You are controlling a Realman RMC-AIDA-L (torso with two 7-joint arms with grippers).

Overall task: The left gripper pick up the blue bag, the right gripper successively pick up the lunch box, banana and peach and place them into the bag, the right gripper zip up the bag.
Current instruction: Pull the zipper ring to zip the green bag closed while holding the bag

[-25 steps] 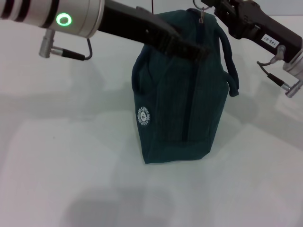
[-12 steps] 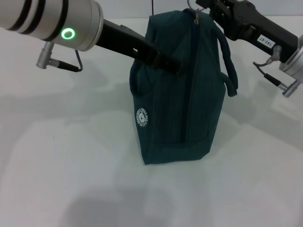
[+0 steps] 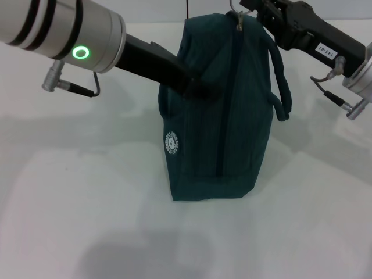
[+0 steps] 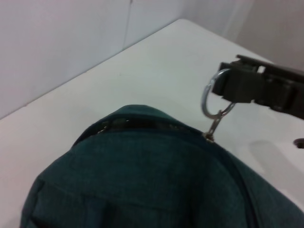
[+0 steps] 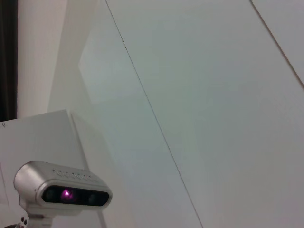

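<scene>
The blue bag [image 3: 221,128] stands upright on the white table, its round white logo [image 3: 173,143] facing me. Its zipper looks closed down the front. My right gripper [image 3: 256,10] is at the bag's top far corner, shut on the metal ring pull [image 3: 240,17]. The left wrist view shows that ring pull [image 4: 213,97] running into the dark right gripper [image 4: 237,85] above the bag [image 4: 142,180]. My left gripper [image 3: 200,88] rests against the bag's upper left side. The lunch box, banana and peach are out of view.
White table [image 3: 87,192] spreads around the bag on all sides. One loop handle [image 3: 282,75] hangs off the bag's right side. The right wrist view shows only a wall and a small camera unit [image 5: 61,192].
The left gripper has moved down a little at the bag's upper left side. The bag's top has shifted slightly left. The right gripper stayed at the ring pull.
</scene>
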